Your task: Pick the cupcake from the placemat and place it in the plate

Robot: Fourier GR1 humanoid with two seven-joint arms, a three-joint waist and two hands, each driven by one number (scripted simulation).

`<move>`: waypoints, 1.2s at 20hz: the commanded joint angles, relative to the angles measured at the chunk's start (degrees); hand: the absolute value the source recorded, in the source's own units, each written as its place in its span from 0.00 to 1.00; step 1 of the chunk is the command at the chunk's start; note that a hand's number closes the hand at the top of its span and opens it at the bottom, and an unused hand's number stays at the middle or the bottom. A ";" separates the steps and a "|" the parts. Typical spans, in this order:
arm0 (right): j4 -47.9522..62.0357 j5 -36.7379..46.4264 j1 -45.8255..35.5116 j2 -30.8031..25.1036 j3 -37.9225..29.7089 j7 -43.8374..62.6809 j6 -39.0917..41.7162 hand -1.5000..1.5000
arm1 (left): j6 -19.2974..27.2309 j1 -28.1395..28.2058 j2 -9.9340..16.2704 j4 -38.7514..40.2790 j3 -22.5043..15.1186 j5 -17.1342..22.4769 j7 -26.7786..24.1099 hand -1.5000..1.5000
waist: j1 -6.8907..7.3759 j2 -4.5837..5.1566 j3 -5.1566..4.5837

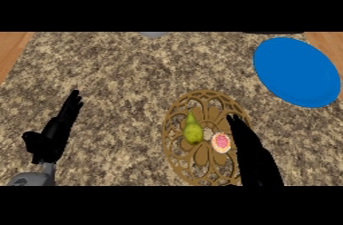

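Note:
A small cupcake [221, 142] with pink frosting sits on a round golden openwork placemat [201, 106] in the lower middle of the head view. A green pear [193, 130] stands just left of the cupcake on the same placemat. The blue plate [296, 70] lies at the far right of the counter. My right hand [249, 149] is open, its straight fingers pointing away from me along the cupcake's right side, close to it. My left hand [57, 131] rests open at the lower left, fingers up, far from the placemat.
The speckled granite counter [120, 74] has wooden edges at the far left and far right. A grey object [153, 34] shows partly at the counter's back edge.

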 commanded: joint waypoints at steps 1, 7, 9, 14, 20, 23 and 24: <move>-0.28 1.01 -2.49 2.63 0.03 5.55 6.31 0.00 | -2.50 0.13 0.55 2.26 2.68 -0.38 -2.25 0.50 | -0.01 0.04 0.01; 2.75 -0.96 -2.49 2.82 -3.60 3.79 10.23 0.00 | -2.29 1.02 -2.11 0.10 2.29 -2.98 0.13 0.50 | -0.02 0.02 0.03; 10.34 0.05 -3.11 2.70 -5.03 -1.96 6.23 0.00 | -0.90 -1.41 -4.04 2.51 1.95 -4.53 0.05 0.50 | -0.06 0.07 0.03; 15.63 -0.45 -7.35 4.50 -9.56 -3.61 8.50 0.00 | -4.77 -0.12 -2.51 -0.17 4.87 -3.75 0.80 0.50 | 0.09 0.05 0.03; 22.26 6.43 -4.52 6.42 -7.11 -5.93 2.75 0.00 | -5.94 -2.10 -2.78 -0.42 7.45 -4.09 4.12 0.50 | -0.02 0.04 0.04; 28.27 7.39 -5.46 8.43 -7.42 -8.77 -0.30 0.00 | -7.02 0.35 -4.19 1.64 7.53 -5.25 -1.47 0.50 | 0.06 0.08 0.03; 20.51 3.17 -3.39 4.59 -10.94 -10.27 5.42 0.00 | -6.22 -1.19 -4.82 1.28 7.89 -6.39 0.61 0.50 | -0.11 0.03 0.03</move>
